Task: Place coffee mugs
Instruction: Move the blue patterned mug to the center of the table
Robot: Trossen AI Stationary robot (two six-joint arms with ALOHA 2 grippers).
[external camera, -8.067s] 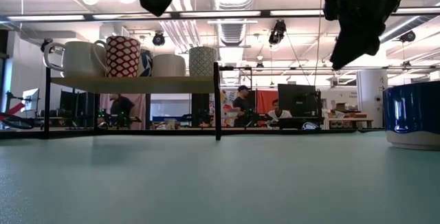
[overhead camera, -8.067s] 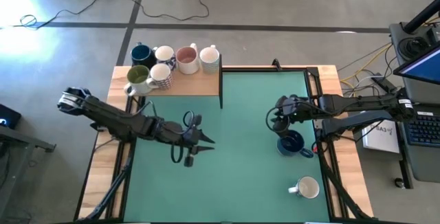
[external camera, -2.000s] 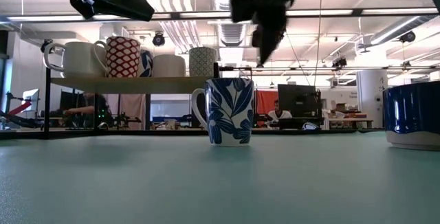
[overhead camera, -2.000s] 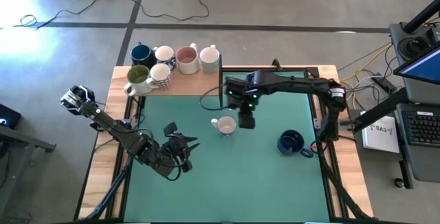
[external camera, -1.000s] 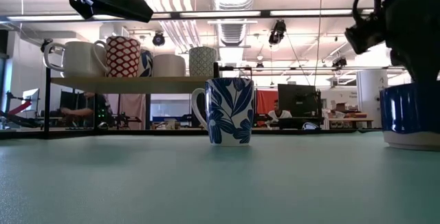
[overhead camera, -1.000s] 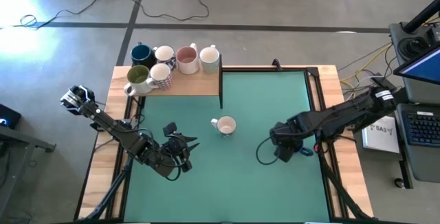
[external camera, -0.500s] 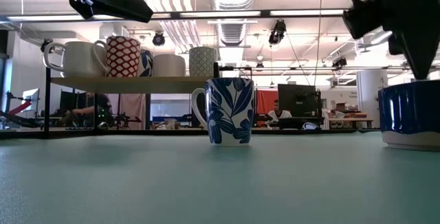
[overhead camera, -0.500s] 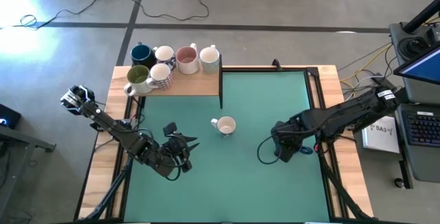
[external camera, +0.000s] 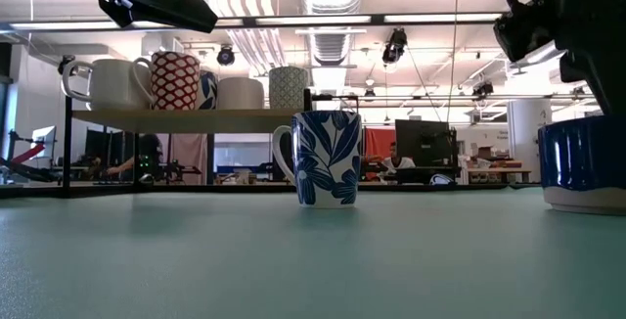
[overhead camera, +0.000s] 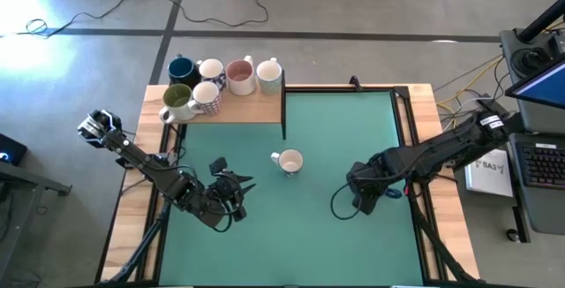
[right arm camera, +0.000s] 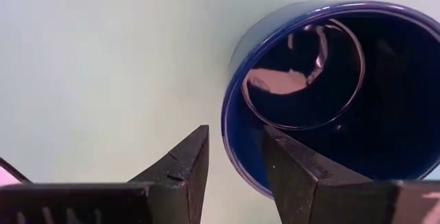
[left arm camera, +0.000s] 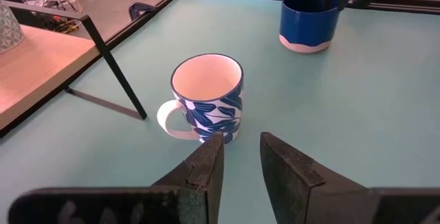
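Desk (overhead camera: 335, 235): green mat, wood edges; raised wooden shelf (overhead camera: 247, 109) at one back corner. Open workshop beyond, screens and people.
Six mugs (overhead camera: 240, 77) upright on shelf.
Leaf mug (overhead camera: 289, 162): upright mid-desk, handle toward the shelf side.
Blue mug (right arm camera: 330, 93): upright near right edge; right tool (right arm camera: 234, 159) parted astride its rim.
Left tool (left arm camera: 240, 157): slightly parted, empty, aimed at the leaf mug.
Legible writing: "SA3" on the white box at right.
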